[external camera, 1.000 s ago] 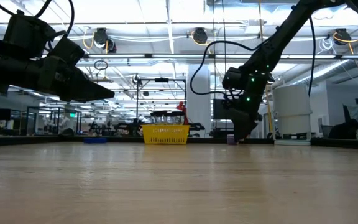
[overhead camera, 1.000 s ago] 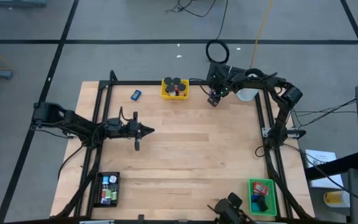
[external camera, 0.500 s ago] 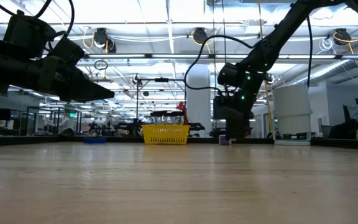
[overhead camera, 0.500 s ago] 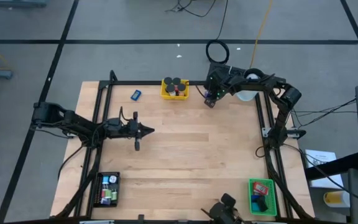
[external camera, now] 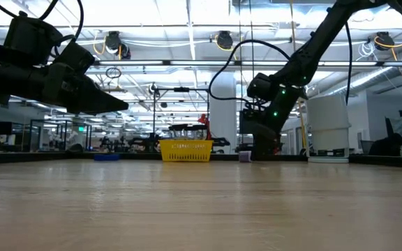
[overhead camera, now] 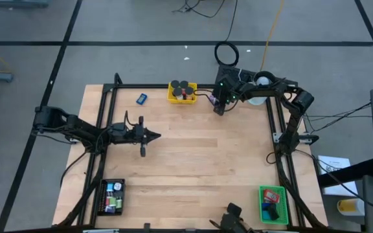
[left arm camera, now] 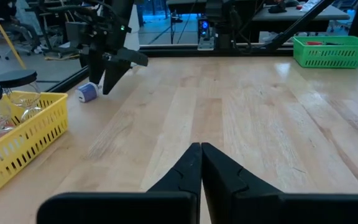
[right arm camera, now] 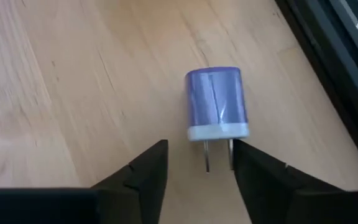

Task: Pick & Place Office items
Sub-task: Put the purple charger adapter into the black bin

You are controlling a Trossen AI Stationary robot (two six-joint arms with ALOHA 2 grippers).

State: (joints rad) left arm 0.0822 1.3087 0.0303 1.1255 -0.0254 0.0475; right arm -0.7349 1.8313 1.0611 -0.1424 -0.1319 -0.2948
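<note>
Purple charger (right arm camera: 217, 103) at upper centre awaits the right gripper's (right arm camera: 197, 163) open jaws; blue item (overhead camera: 142, 98) remains; left gripper (left arm camera: 201, 163) closed, empty.

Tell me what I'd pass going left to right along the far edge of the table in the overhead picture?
Small blue item → yellow tray → right gripper, open around a purple plug adapter → white cup.

Smooth, seemingly plastic purple charger (right arm camera: 217, 103)
</note>
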